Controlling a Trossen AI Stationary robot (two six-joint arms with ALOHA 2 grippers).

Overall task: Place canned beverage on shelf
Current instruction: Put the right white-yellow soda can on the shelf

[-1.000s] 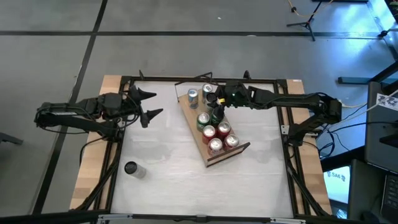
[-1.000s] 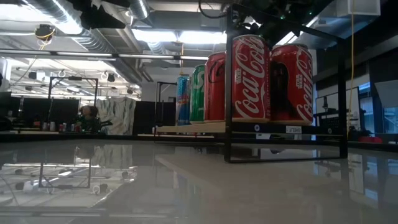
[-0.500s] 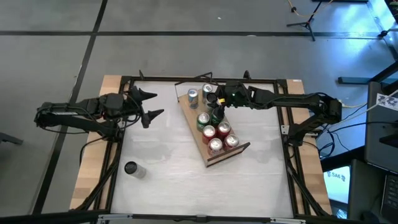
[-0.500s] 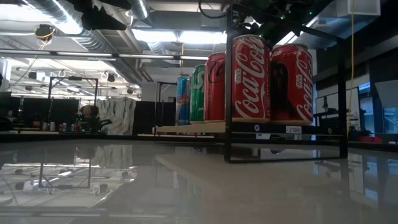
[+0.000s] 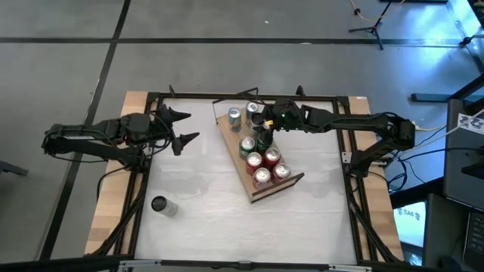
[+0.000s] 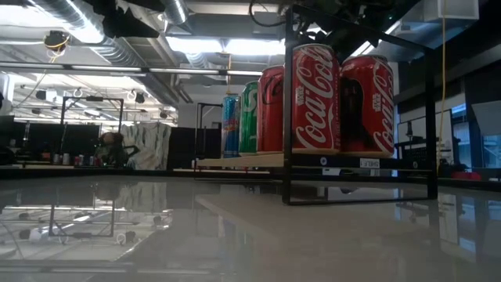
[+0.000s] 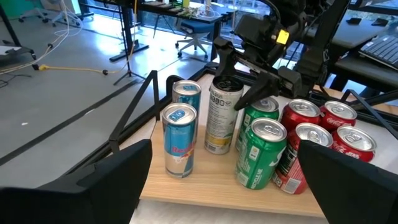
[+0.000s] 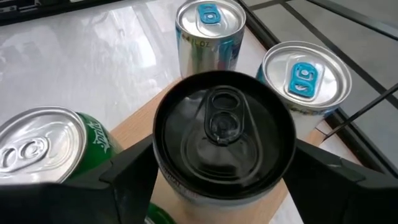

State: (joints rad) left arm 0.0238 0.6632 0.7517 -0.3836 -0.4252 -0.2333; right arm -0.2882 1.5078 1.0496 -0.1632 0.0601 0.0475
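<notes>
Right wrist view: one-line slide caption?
Right gripper straddles the black-topped can on the shelf, beside two blue-tabbed cans.

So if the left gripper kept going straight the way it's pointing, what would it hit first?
Probably the nearer Red Bull can at the shelf's edge, straight ahead of the open left gripper; depth is uncertain.

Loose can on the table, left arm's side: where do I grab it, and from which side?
Clamp the can by its round side wall about mid-height, coming in level with the open left gripper, the nearer one. It looks upright, top up, with bare table all round.
</notes>
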